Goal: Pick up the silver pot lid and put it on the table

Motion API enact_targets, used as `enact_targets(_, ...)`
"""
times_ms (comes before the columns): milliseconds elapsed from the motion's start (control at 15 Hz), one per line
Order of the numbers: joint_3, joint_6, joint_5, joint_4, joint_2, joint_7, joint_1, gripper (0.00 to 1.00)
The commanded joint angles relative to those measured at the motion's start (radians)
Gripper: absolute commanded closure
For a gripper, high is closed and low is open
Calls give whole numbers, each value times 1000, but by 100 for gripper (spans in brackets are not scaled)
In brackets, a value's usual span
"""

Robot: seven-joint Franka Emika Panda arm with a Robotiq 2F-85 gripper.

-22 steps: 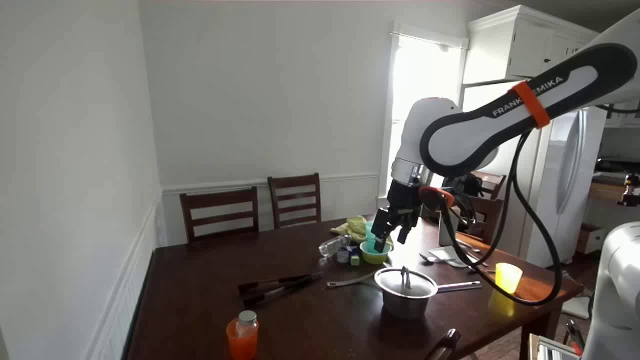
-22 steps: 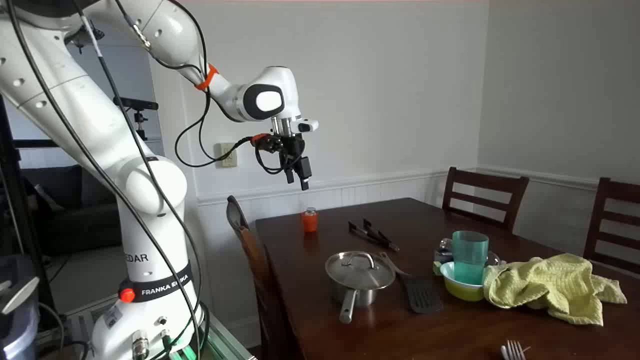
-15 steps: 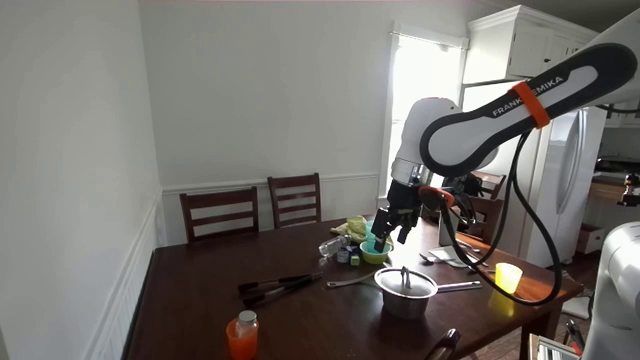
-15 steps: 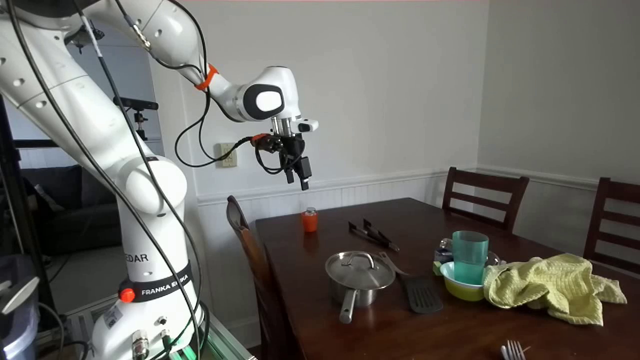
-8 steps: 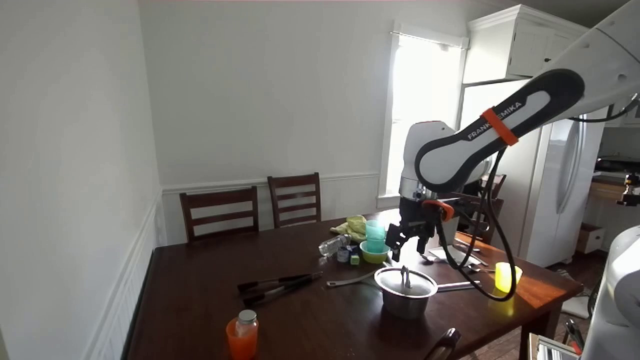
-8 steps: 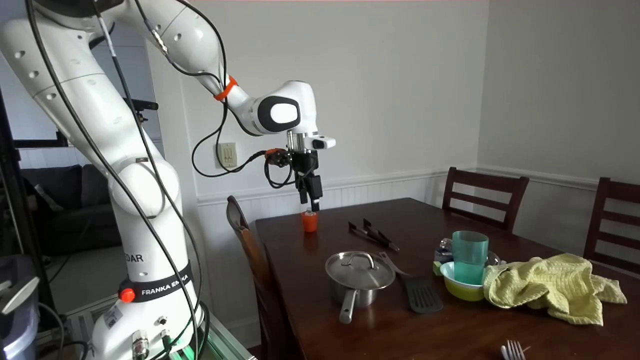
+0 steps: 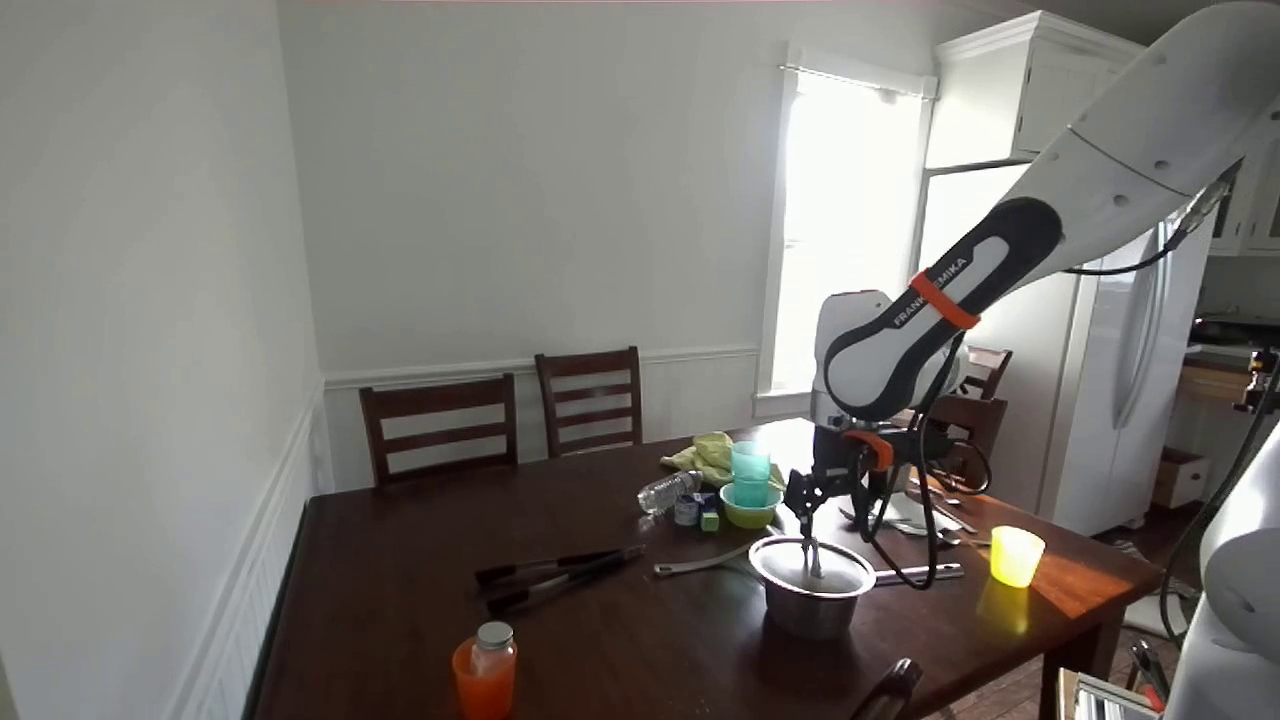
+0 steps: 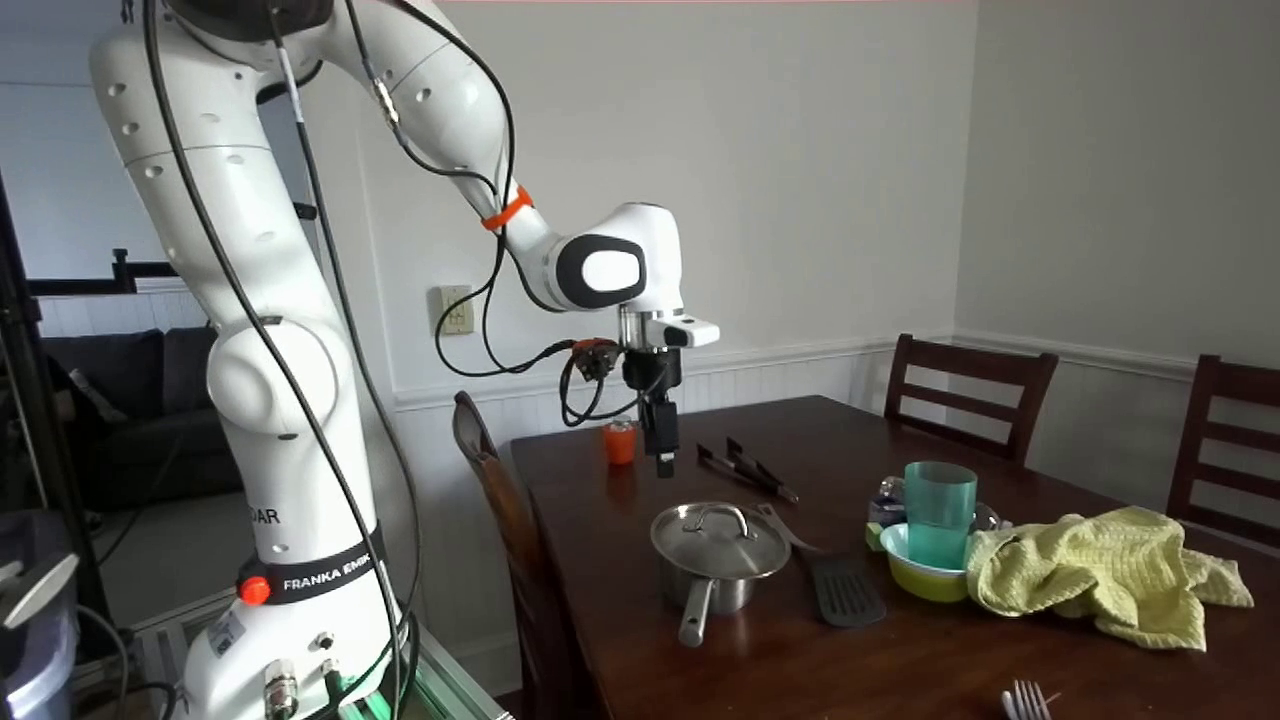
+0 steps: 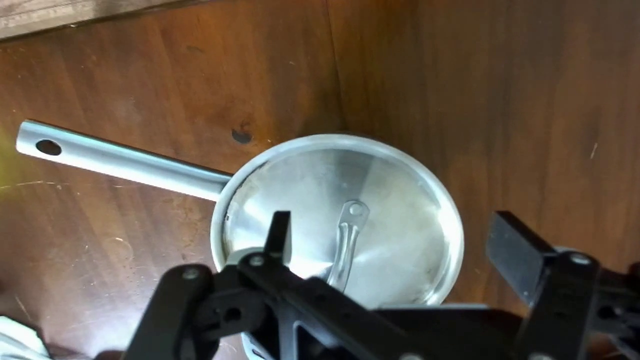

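Note:
The silver pot lid sits flat on the silver pot, which stands on the dark table. In an exterior view the lid, with its arched handle, covers the pot. My gripper is open and empty above the lid; it hangs above the table with a gap to the lid in an exterior view. In the wrist view the open gripper spans the lid and its handle; the handle's near end is hidden.
A black spatula lies beside the pot. Tongs and an orange cup stand farther off. A teal cup in a bowl and a yellow cup stand nearby. The pot's long handle sticks out.
The arm was still at first, then my gripper came down and moved closer to the pot, rightward in an exterior view. The lid and pot have not moved.

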Motion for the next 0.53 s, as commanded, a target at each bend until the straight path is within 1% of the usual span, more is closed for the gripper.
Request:
enact_targets(0, -33, 120, -19, 46, 112, 54, 3, 0)
enact_targets(200, -49, 189, -44, 71, 185, 104, 9, 0)
enact_targets(467, -83, 222, -87, 117, 269, 157, 34, 0)
